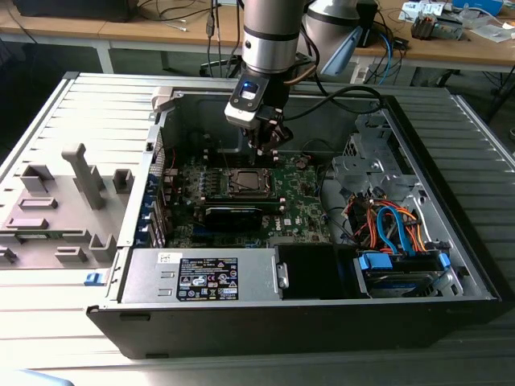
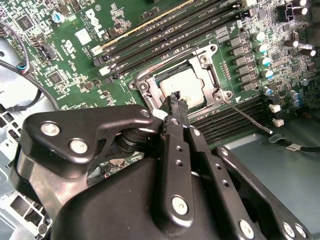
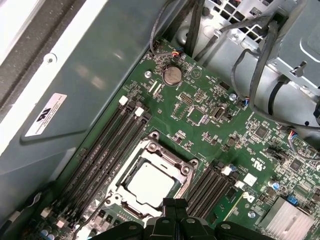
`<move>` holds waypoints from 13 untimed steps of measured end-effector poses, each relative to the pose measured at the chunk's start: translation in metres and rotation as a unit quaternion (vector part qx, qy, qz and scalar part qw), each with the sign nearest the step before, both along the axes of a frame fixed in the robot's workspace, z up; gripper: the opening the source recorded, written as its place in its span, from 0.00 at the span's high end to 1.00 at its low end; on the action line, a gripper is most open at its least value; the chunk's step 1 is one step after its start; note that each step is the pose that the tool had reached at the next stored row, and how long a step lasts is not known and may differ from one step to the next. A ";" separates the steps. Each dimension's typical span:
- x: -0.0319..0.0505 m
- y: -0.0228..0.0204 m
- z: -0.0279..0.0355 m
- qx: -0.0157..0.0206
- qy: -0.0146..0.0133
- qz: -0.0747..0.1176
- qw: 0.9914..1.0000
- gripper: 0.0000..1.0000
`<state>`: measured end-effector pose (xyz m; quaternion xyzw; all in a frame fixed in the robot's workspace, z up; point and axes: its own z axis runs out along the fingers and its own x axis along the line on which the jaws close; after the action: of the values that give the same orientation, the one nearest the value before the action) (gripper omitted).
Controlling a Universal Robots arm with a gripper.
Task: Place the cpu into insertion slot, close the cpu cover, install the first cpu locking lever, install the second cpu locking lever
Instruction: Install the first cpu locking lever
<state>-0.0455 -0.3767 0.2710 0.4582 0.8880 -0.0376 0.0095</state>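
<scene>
Hovering gripper [image 2: 176, 98] just above cpu [image 2: 186, 86]

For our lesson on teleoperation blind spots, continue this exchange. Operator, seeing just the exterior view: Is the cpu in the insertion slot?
Observer: Yes; in both wrist views the cpu lies flat in the insertion slot.
Operator: Cover?
Observer: The cpu cover is down, framing the chip.
Operator: Levers?
Observer: In the second wrist view, one thin lever juts out from the slot's corner.
</scene>
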 end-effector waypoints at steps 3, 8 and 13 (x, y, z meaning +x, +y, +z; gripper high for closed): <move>0.0000 0.0000 0.0000 0.000 0.000 0.002 1.000 0.89; 0.0000 0.0000 0.0000 0.000 0.000 0.005 1.000 0.89; 0.0000 0.0000 0.0000 0.000 0.000 0.007 1.000 0.89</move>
<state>-0.0455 -0.3767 0.2710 0.4516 0.8914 -0.0375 0.0098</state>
